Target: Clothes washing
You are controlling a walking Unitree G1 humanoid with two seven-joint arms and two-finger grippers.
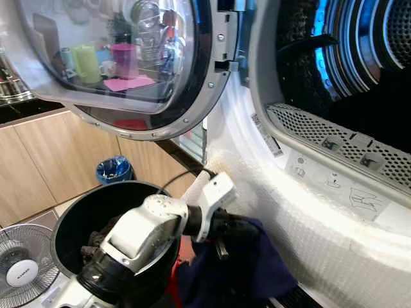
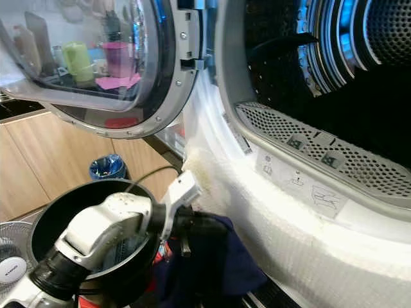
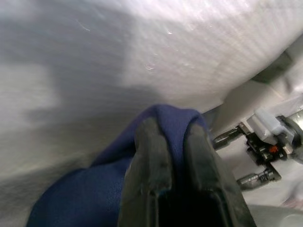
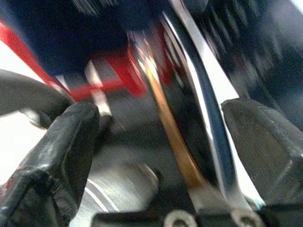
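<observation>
the left hand [image 3: 173, 142] is closed on a navy garment [image 1: 257, 260], pinched between its fingers just below the washer's white front [image 1: 334, 237]. behind the hand, dark clothes are held in a black bucket [image 1: 77, 215]. the right hand [image 4: 161, 142] is seen spread wide, gripping nothing.

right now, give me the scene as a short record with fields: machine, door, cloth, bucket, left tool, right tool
machine: washer, white front, drum dark inside
door: door swung open to the left
cloth: blue cloth held low, below the drum opening
bucket: black bucket on the floor, dark clothes inside
left tool: left tool shut on the blue cloth
right tool: right tool open, view blurred
other: blue bin and fan behind
</observation>
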